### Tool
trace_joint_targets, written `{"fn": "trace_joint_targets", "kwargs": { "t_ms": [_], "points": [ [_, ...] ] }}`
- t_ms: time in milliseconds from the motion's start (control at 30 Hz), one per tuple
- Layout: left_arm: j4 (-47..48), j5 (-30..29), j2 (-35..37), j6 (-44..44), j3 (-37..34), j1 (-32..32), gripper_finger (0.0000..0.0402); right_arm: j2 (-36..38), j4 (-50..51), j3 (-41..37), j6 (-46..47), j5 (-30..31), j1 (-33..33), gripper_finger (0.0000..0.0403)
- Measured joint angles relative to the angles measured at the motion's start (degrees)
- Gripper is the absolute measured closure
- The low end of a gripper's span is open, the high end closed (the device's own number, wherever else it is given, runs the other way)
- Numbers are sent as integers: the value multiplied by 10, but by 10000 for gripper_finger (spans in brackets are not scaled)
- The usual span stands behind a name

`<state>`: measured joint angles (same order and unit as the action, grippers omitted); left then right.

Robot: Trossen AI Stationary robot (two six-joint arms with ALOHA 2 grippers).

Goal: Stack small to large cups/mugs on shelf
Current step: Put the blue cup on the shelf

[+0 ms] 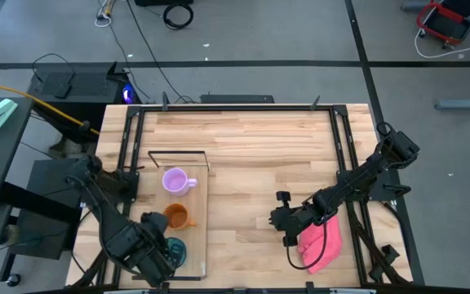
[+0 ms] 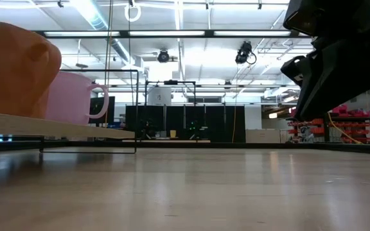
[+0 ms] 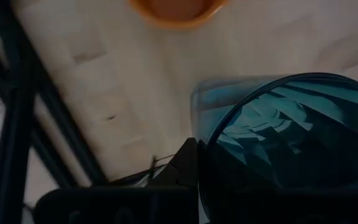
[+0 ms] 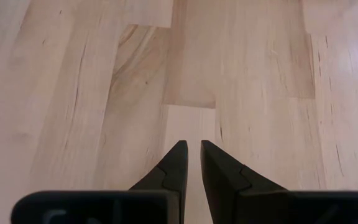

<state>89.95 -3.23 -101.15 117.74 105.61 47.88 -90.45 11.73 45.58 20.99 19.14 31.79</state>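
Note:
The lilac mug and the orange mug stand in a row on the light-wood shelf board [image 1: 198, 204], with the teal-green cup at the near end. The board's black wire frame [image 1: 178, 153] is at its far end. My left gripper [image 1: 163, 255] is at the teal cup at the board's near end. The cup fills the lower right of the left wrist view [image 3: 291, 143], with the orange mug beyond it [image 3: 179, 9]. My right gripper [image 4: 191, 163] is part open and empty over bare table beside the pink cloth [image 1: 321, 245]. The low view shows the orange mug [image 2: 11, 64] and the lilac mug [image 2: 76, 96] resting on the board [image 2: 56, 128]. My left gripper has the teal cup at its rim [image 3: 199, 134], on the cup's near left side. One finger [image 3: 186, 165] lies against the outside of the wall. The cup hides the other finger. I cannot tell whether the cup is lifted or stands on the board.
Black rails run along the table's left [image 1: 129, 163] and right [image 1: 345, 163] sides. Open wood lies between the shelf board and the right arm [image 1: 251, 163]. The right arm hangs at the low view's upper right [image 2: 339, 58].

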Motion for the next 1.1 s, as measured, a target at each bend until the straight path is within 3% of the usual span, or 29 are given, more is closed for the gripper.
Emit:
{"fn": "trace_joint_targets", "kwargs": {
  "t_ms": [367,1100],
  "points": [
    [0,4,25,49,-74,20,390,0,0,0,-1,1,0,352],
    [-22,-17,24,41,-66,28,390,0,0,0,-1,3,0,352]
  ]
}}
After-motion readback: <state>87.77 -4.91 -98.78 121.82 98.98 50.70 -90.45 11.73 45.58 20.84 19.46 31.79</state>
